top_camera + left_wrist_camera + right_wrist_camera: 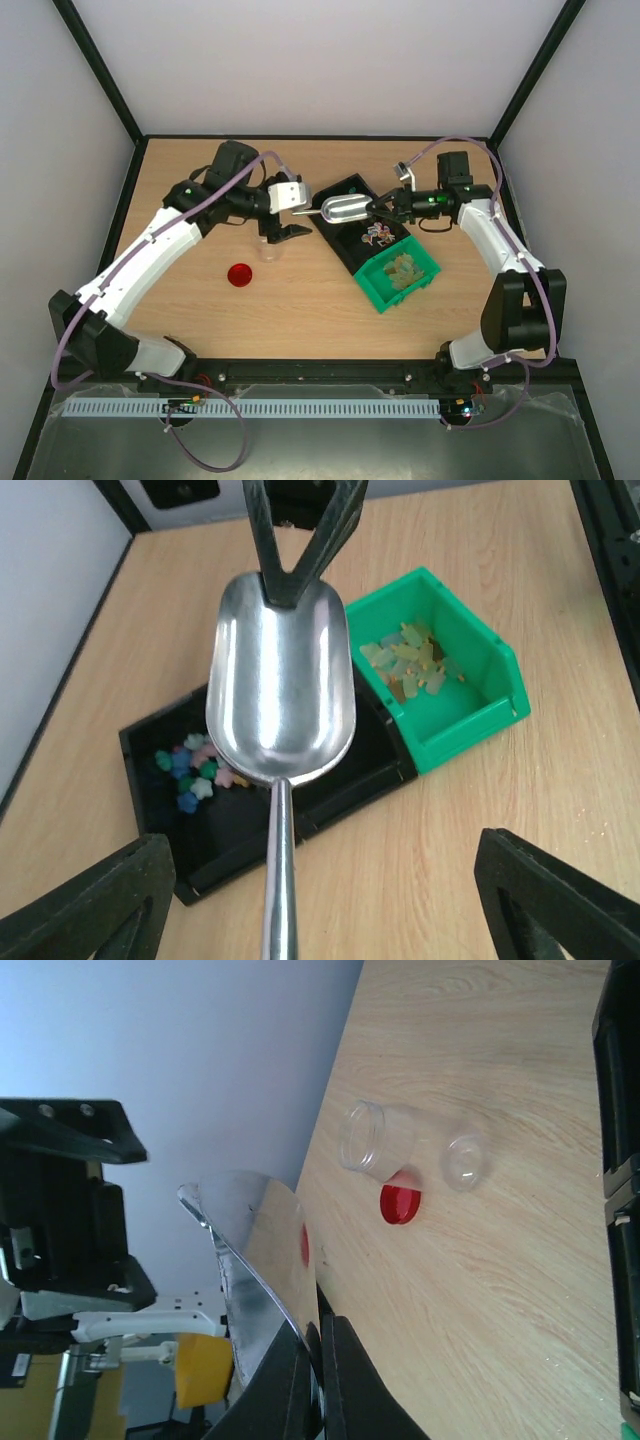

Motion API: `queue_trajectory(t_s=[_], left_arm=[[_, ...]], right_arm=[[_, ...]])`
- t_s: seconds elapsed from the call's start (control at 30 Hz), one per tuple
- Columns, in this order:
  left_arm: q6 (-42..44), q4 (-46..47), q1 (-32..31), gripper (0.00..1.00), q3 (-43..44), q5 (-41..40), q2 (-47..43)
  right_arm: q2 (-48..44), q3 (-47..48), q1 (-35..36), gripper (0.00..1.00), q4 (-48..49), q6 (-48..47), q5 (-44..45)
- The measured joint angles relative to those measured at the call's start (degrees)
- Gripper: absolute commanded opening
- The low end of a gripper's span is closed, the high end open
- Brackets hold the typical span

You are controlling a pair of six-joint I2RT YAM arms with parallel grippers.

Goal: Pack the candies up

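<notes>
Packing seems hardly begun: tiny pastel candies [195,770] lie loose beside the empty silver metal scoop [282,670], which the right gripper [291,588] clenches.

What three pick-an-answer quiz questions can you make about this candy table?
1. Where do the pale greenish candies lie?
A) in the green bin
B) in a blue bowl
C) on the floor

2. What colour is the round lid?
A) yellow
B) red
C) blue

3. How is the silver scoop?
A) heaped full
B) empty
C) bent in half

Answers: 1 A, the green walls stand around them. 2 B, it shows plain red from above. 3 B, its shiny bowl has nothing in it.
</notes>
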Motion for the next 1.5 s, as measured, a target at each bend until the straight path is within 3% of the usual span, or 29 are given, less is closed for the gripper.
queue_trajectory(t_s=[0.17,0.3,0.77,0.93,1.17,1.2,1.27,1.4,1.5], left_arm=[[3.9,0.8,-1.5,0.57,-3.2,-3.5,0.2],[4.7,2.6,-4.4,0.43,-5.4,-7.5,0.2],[3.1,8.4,-5.4,0.24,-8.5,-11.3,1.6],[2.3,8.8,-5.4,0.23,-8.5,-11.0,1.6],[1.0,9.6,-5.4,0.03,-8.5,-10.1,1.6],[0.9,9.7,-5.4,0.02,-8.5,-10.2,1.6],[0.6,9.9,-5.4,0.02,-8.6,-10.0,1.6],[-0.7,10.0,-5.3,0.02,-8.6,-9.9,1.6],[-3.1,10.0,-4.6,0.02,-8.6,-10.0,1.6]], right_arm=[[1.9,-0.6,0.0,0.01,0.4,0.8,-1.9],[2.0,-1.0,0.0,0.01,0.4,1.0,-2.6],[2.1,-1.9,0.0,0.01,-2.2,-2.7,-4.6],[2.4,-1.9,0.0,0.01,-2.6,-3.1,-4.9],[2.8,-1.9,0.0,0.01,-3.0,-3.1,-5.0],[2.8,-1.9,-0.1,0.04,-3.1,-3.1,-5.0],[2.8,-1.9,-0.1,0.22,-3.2,-3.2,-5.2],[2.8,-1.6,-0.3,0.76,-4.1,-4.4,-3.9],[3.6,1.0,-0.9,0.85,-6.1,-7.4,1.4]])
